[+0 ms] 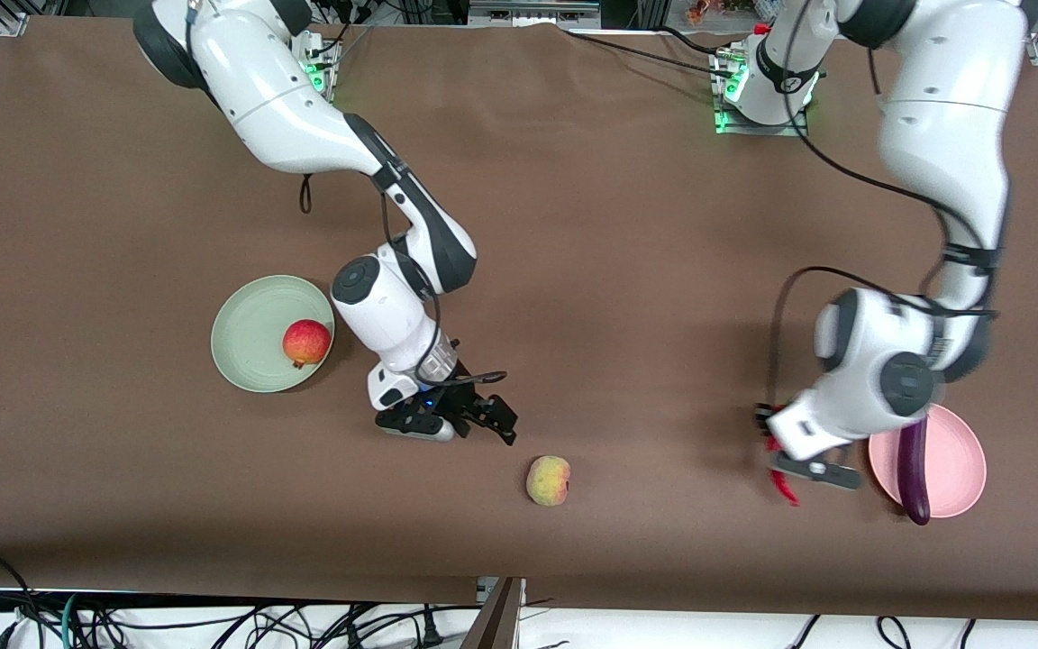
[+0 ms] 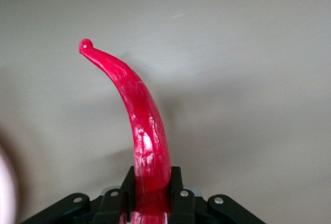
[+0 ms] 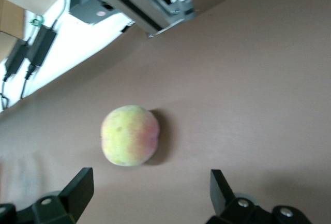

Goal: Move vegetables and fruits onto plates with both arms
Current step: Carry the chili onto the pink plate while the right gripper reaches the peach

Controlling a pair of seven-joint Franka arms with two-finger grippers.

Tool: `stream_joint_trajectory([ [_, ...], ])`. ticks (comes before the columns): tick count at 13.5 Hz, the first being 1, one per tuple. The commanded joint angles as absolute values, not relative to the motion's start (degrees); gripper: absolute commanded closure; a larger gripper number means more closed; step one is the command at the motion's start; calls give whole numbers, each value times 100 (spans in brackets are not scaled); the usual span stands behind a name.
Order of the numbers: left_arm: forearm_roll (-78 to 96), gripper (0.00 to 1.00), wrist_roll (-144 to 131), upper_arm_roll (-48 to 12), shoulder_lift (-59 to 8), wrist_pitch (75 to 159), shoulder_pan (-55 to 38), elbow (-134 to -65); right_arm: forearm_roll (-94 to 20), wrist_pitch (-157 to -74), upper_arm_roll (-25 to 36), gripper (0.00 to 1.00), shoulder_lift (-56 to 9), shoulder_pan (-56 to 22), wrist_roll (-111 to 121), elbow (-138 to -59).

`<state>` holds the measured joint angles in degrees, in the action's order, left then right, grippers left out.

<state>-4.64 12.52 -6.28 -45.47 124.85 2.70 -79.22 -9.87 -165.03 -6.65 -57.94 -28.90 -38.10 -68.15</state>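
Even overhead light, soft shadows

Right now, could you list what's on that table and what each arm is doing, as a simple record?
Green plate: holds the red fruit
Pink plate: holds the eggplant
Peach: on the table, on no plate
Chili pepper: held by the left gripper, beside the pink plate
Right gripper: jaws open, over the table close to the peach

Left gripper (image 1: 785,469) hangs low, fingers (image 2: 176,188) clamped together; right gripper (image 1: 474,424) hovers with jaws spread wide.
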Motion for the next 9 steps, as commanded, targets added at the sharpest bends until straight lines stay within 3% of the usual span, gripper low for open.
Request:
stream_joint_trajectory([
  [1,-633,100,1757,-485,-4386,12157,422,-7937,-1011,-17022,-668,1,-6555,-3120,-3430,-5916],
  [5,-1194,100,2669,-115,-4324,12138,553,-7806,-1011,-17147,-694,1,-6977,-3138,-2401,-5363],
  [9,-1169,100,3515,-114,-4473,12190,992,-7489,-1011,-17331,-703,1,-7260,-3251,-1583,-5115],
])
